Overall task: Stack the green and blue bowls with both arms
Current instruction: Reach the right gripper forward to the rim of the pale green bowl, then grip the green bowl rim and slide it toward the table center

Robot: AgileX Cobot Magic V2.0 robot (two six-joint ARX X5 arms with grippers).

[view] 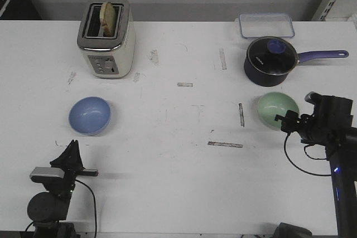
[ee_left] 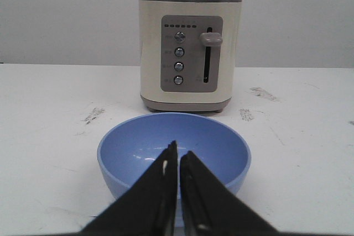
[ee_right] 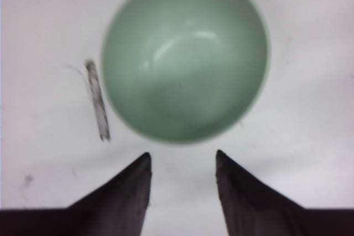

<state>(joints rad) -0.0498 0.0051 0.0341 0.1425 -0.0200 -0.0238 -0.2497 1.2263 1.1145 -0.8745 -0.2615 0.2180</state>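
The blue bowl (view: 89, 115) sits upright on the white table at the left, in front of the toaster. My left gripper (view: 71, 150) is raised above the table near its front edge, short of that bowl. In the left wrist view its fingers are shut (ee_left: 178, 150) with nothing between them, and they point at the blue bowl (ee_left: 133, 150). The green bowl (view: 276, 110) rests upright at the right. My right gripper (view: 285, 121) hovers just beside its near-right rim. From the right wrist view the green bowl (ee_right: 185, 59) lies below, and the gripper (ee_right: 182, 157) is open and empty.
A cream toaster (view: 107, 37) with bread in its slot stands at the back left, directly behind the blue bowl (ee_left: 191, 48). A dark blue lidded saucepan (view: 270, 59) with a long handle sits just behind the green bowl. A clear container (view: 266, 25) is at the far right back.
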